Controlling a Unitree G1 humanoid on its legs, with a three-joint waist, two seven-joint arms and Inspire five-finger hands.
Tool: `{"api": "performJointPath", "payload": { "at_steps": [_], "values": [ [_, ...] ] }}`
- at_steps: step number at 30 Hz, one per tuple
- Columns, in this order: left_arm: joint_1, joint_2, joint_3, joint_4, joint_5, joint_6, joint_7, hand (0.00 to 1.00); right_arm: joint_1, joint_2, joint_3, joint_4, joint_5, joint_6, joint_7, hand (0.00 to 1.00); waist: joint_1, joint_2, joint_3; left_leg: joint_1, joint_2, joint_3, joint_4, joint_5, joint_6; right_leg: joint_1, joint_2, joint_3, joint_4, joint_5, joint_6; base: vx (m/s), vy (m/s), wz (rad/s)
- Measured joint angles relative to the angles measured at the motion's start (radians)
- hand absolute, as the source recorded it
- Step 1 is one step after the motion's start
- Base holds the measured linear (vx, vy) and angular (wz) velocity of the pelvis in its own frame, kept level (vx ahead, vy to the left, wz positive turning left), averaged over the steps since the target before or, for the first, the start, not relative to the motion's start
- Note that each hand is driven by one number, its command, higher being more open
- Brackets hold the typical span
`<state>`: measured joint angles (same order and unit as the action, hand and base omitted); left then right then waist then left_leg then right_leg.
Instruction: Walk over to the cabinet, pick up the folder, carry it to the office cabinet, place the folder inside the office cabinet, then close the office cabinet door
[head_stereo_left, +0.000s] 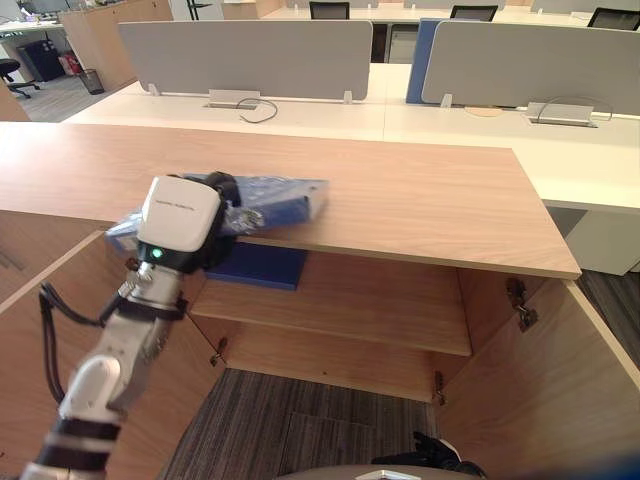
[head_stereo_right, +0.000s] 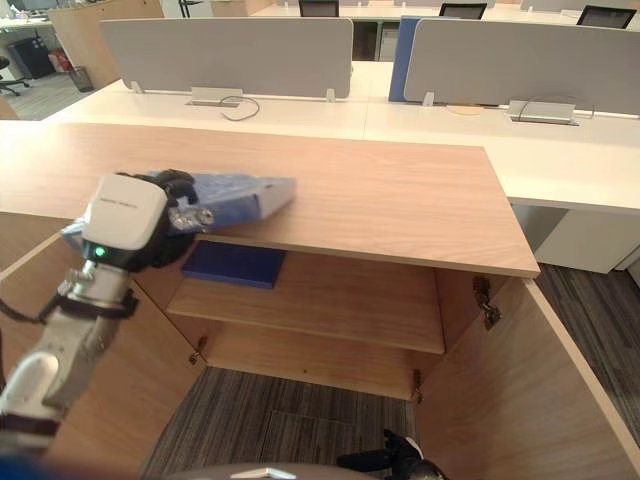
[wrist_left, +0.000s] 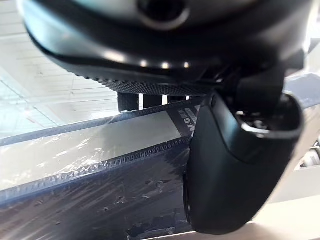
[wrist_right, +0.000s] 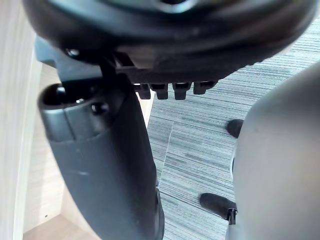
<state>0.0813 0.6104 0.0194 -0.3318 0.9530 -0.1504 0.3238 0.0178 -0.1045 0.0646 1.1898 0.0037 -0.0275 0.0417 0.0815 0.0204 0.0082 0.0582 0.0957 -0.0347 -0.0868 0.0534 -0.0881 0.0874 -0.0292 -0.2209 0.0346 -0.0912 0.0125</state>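
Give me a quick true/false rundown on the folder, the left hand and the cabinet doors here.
1. The left hand grips a plastic-wrapped blue folder. True.
2. The cabinet doors are shut. False: both stand open.
3. A dark blue item lies on the upper shelf. True.
4. The gripped folder is inside the cabinet. False: it is up at the front edge of the cabinet top.

folder (head_stereo_left: 295, 203): held in the left hand at the cabinet top (head_stereo_left: 420, 200), near left edge
shelf (head_stereo_left: 380, 300): flat item (head_stereo_left: 262, 267), possibly a book, placed left
desks (head_stereo_left: 330, 115): set far behind
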Motion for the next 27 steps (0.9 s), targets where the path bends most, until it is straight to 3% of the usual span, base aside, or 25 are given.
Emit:
{"api": "performJointPath", "payload": {
  "at_steps": [2, 4, 6, 8, 10, 14, 18, 19, 20, 22, 25, 27],
  "values": [
    [0.090, -0.129, -0.004, -0.156, -0.158, -0.069, -0.028, 0.00, 0.010, 0.001, 0.003, -0.026, 0.026, 0.004, -0.001, 1.00, 0.002, 0.000, 0.000, -0.002, 0.002, 0.002, 0.000, -0.001, -0.001, -0.003, 0.001, 0.002, 0.001, 0.000, 0.000, 0.01, 0.004, -0.02],
    [0.182, -0.295, -0.013, -0.285, -0.367, -0.114, -0.087, 0.00, 0.080, 0.010, 0.006, -0.181, 0.082, 0.007, -0.004, 1.00, -0.003, 0.003, 0.001, 0.000, 0.004, 0.010, 0.000, -0.001, -0.001, -0.007, 0.003, 0.009, 0.005, 0.000, -0.001, -0.01, 0.009, -0.10],
    [0.257, -0.398, -0.013, -0.329, -0.528, -0.129, -0.123, 0.00, 0.163, 0.015, 0.006, -0.363, 0.130, 0.006, -0.004, 1.00, -0.016, 0.006, 0.002, 0.002, 0.010, 0.024, 0.000, -0.003, -0.002, -0.015, 0.009, 0.023, 0.010, 0.001, -0.003, -0.04, 0.006, -0.20],
    [0.298, -0.449, -0.004, -0.332, -0.705, -0.121, -0.139, 0.00, 0.245, 0.024, 0.026, -0.533, 0.215, 0.004, 0.003, 1.00, -0.028, 0.010, 0.004, 0.006, 0.017, 0.030, 0.000, -0.005, -0.004, -0.018, 0.015, 0.030, 0.009, 0.001, -0.005, -0.06, -0.010, -0.17],
    [0.356, -0.514, 0.007, -0.331, -0.910, -0.102, -0.160, 0.00, 0.351, 0.024, 0.059, -0.725, 0.445, 0.001, 0.079, 1.00, -0.035, 0.004, 0.004, 0.003, 0.027, 0.049, 0.001, -0.012, -0.005, -0.032, 0.023, 0.049, 0.008, -0.002, -0.002, -0.05, -0.014, -0.21],
    [0.374, -0.532, 0.008, -0.334, -1.085, -0.101, -0.201, 0.00, 0.472, -0.029, 0.136, -0.982, 0.619, 0.011, 0.186, 1.00, -0.034, -0.018, 0.016, -0.005, 0.039, 0.077, 0.014, -0.024, -0.015, -0.050, 0.035, 0.077, 0.013, 0.000, -0.005, 0.01, -0.013, -0.23],
    [0.365, -0.491, -0.010, -0.331, -1.207, -0.080, -0.284, 0.00, 0.497, -0.237, 0.199, -1.269, 0.634, 0.023, 0.325, 1.00, -0.038, -0.024, 0.018, -0.003, 0.042, 0.130, 0.032, -0.043, -0.019, -0.069, 0.039, 0.130, 0.023, 0.005, -0.010, 0.06, 0.020, -0.44],
    [0.350, -0.458, -0.016, -0.331, -1.219, -0.077, -0.316, 0.00, 0.484, -0.328, 0.197, -1.331, 0.634, 0.031, 0.374, 1.00, -0.039, -0.023, 0.020, 0.003, 0.042, 0.146, 0.036, -0.050, -0.018, -0.069, 0.040, 0.148, 0.025, 0.006, -0.009, 0.06, 0.027, -0.28],
    [0.346, -0.452, -0.017, -0.331, -1.220, -0.077, -0.322, 0.00, 0.481, -0.346, 0.197, -1.341, 0.634, 0.033, 0.382, 1.00, -0.040, -0.022, 0.020, 0.005, 0.042, 0.150, 0.036, -0.051, -0.018, -0.069, 0.040, 0.151, 0.025, 0.006, -0.009, 0.06, 0.036, -0.37],
    [0.324, -0.414, -0.023, -0.331, -1.219, -0.075, -0.356, 0.00, 0.476, -0.498, 0.191, -1.405, 0.636, 0.055, 0.432, 1.00, -0.039, -0.015, 0.023, 0.019, 0.044, 0.178, 0.039, -0.062, -0.016, -0.069, 0.042, 0.176, 0.029, 0.006, -0.009, 0.05, 0.033, -0.33],
    [0.324, -0.406, -0.023, -0.332, -1.229, -0.074, -0.385, 0.00, 0.493, -0.637, 0.172, -1.481, 0.641, 0.090, 0.473, 1.00, -0.043, -0.005, 0.028, 0.032, 0.050, 0.210, 0.048, -0.076, -0.018, -0.070, 0.049, 0.206, 0.034, 0.006, -0.009, 0.03, 0.019, -0.31],
    [0.326, -0.404, -0.023, -0.332, -1.238, -0.074, -0.394, 0.00, 0.514, -0.676, 0.141, -1.523, 0.671, 0.095, 0.491, 1.00, -0.046, 0.001, 0.032, 0.033, 0.052, 0.218, 0.055, -0.080, -0.016, -0.072, 0.051, 0.216, 0.038, 0.006, -0.009, -0.01, -0.001, -0.17]
  ]
}}
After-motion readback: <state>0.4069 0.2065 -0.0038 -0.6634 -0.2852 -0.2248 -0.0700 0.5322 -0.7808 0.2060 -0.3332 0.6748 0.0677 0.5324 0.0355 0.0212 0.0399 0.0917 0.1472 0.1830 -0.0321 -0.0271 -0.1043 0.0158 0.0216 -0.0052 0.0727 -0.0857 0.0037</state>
